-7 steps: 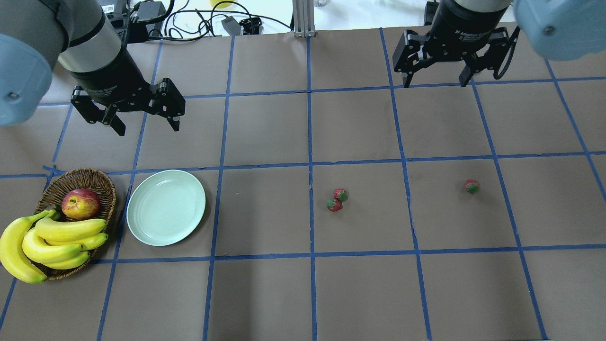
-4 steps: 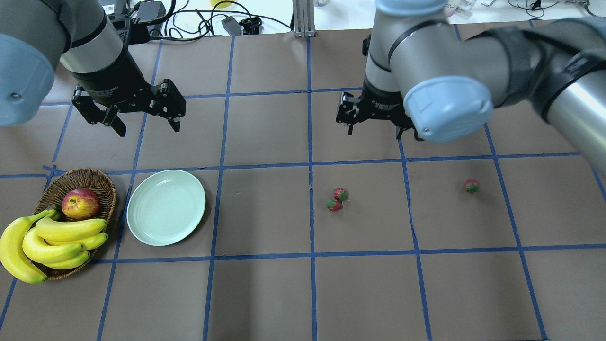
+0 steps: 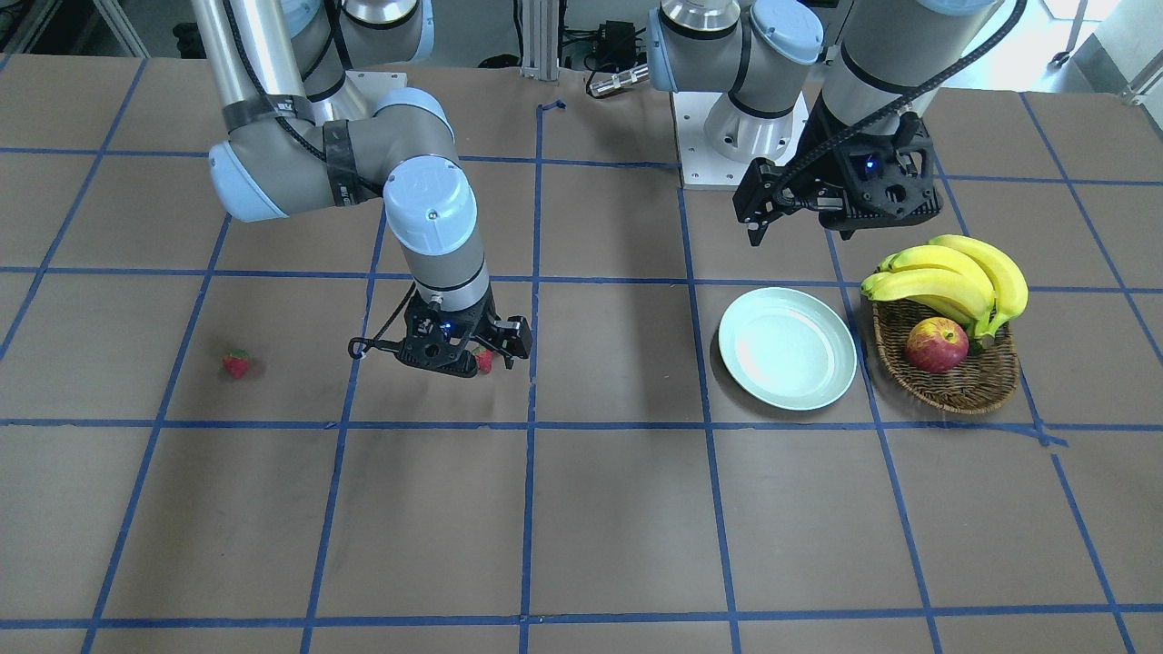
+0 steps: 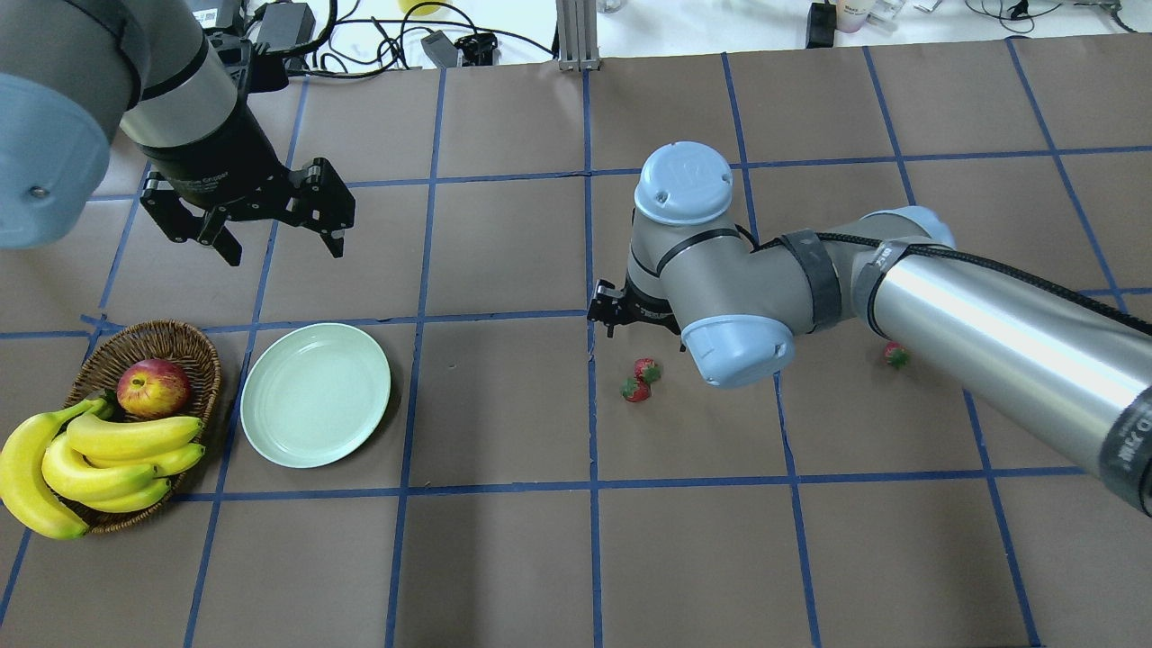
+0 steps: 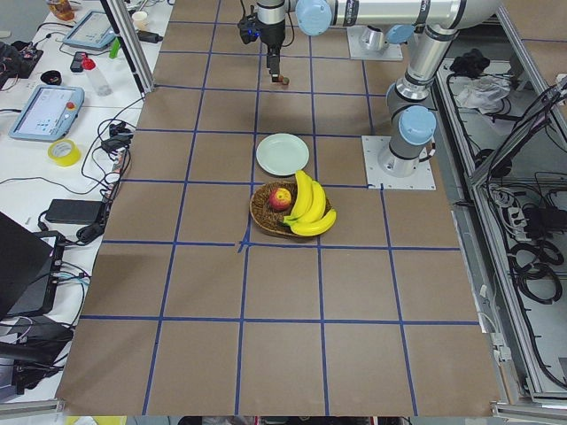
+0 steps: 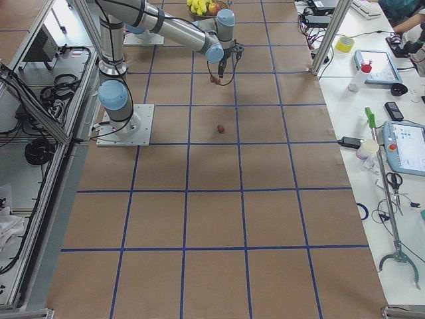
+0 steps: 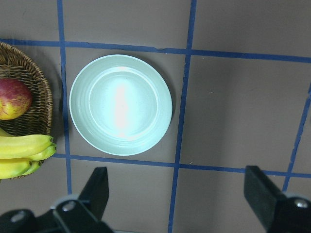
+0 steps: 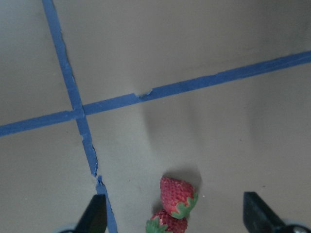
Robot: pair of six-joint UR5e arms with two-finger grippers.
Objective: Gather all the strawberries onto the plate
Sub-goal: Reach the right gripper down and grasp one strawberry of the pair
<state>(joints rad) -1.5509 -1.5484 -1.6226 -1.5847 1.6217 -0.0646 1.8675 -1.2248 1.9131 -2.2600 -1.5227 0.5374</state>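
Observation:
Two strawberries (image 4: 646, 369) (image 4: 635, 390) lie touching near the table's middle, and another strawberry (image 4: 896, 355) lies alone further right. In the right wrist view the pair (image 8: 178, 195) sits between the fingers (image 8: 97, 213) of my right gripper (image 8: 175, 216), which is open and low over them. My right arm hides most of that gripper from overhead. The mint-green plate (image 4: 315, 394) is bare at the left. My left gripper (image 4: 283, 247) hangs open above the table behind the plate, holding nothing.
A wicker basket (image 4: 184, 335) left of the plate holds an apple (image 4: 153, 387) and a bunch of bananas (image 4: 90, 459). Cables and adapters (image 4: 387, 40) lie along the far edge. Blue tape lines grid the brown table.
My right arm has swung in from the back right and come down over the pair of strawberries. The left gripper has barely shifted. The strawberries and plate have not moved.

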